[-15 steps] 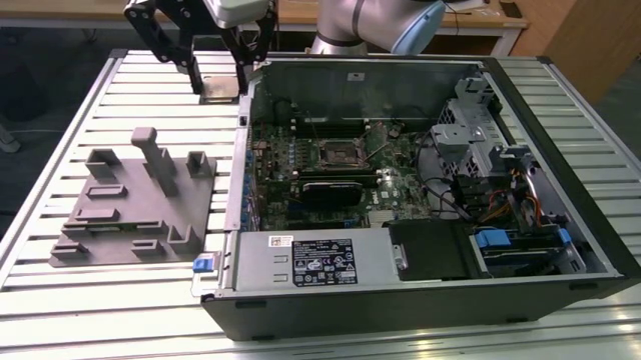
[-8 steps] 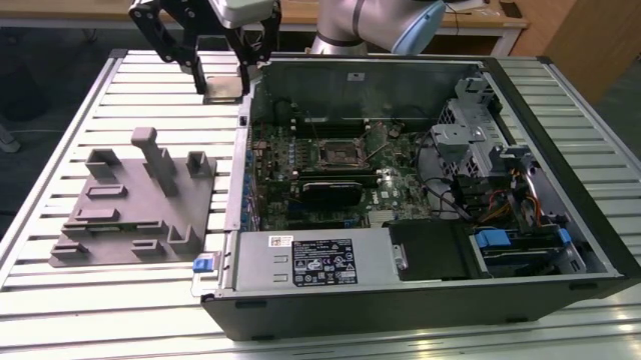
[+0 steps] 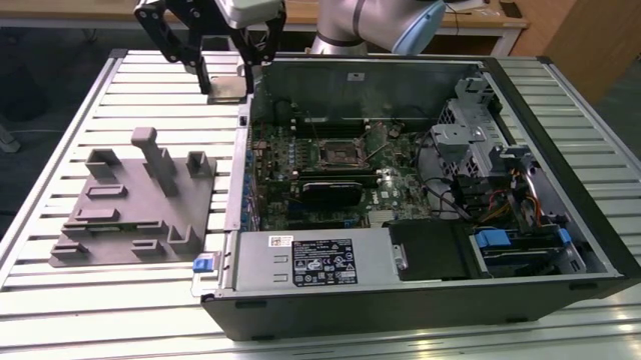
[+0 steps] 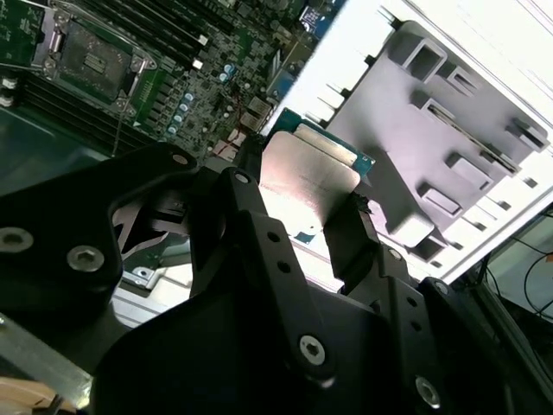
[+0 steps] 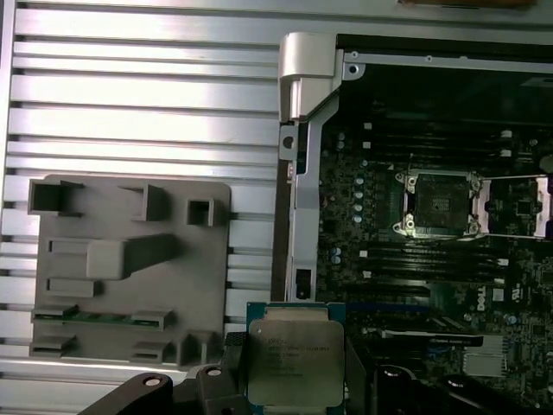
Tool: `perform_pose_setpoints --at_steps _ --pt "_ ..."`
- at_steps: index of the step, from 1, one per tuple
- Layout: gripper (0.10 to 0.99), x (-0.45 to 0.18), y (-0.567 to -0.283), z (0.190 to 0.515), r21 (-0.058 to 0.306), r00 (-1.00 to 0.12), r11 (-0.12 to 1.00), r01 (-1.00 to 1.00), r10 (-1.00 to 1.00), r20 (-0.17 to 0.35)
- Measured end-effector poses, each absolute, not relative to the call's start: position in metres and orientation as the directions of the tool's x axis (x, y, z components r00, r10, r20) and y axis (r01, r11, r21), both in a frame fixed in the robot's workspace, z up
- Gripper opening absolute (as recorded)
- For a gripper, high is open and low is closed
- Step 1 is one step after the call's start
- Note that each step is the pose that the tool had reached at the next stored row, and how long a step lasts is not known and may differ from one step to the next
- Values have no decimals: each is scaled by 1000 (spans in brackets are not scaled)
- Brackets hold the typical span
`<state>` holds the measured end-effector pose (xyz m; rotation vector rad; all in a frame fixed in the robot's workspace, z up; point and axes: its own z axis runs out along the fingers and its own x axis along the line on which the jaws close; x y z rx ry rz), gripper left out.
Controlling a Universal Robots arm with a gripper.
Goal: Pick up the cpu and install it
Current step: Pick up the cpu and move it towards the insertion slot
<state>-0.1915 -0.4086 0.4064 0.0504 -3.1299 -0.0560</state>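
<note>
My gripper (image 3: 230, 81) hangs above the table's far side, just outside the open computer case's back left corner. It is shut on the cpu (image 3: 227, 88), a flat square chip with a silvery top. In both wrist views the cpu (image 5: 294, 363) (image 4: 307, 177) sits clamped by its edges between the black fingers (image 5: 232, 367) (image 4: 252, 203). The dark square socket (image 3: 338, 154) with its metal frame lies open on the motherboard, to the exterior view's right of the gripper and nearer the camera. The socket (image 5: 436, 203) (image 4: 91, 52) looks empty in both wrist views.
A grey fixture (image 3: 135, 202) (image 5: 130, 268) with posts and slots lies on the slatted table (image 3: 100, 315), left of the case in the exterior view. A silver box with a white label (image 3: 315, 259) fills the case's front. Drive cages and cables (image 3: 501, 180) crowd its right side.
</note>
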Motion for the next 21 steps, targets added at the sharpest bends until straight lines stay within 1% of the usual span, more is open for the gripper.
perform_pose_setpoints --at_steps 21 --pt "541 -176 -409 406 36 -999 999 -32 -32 10"
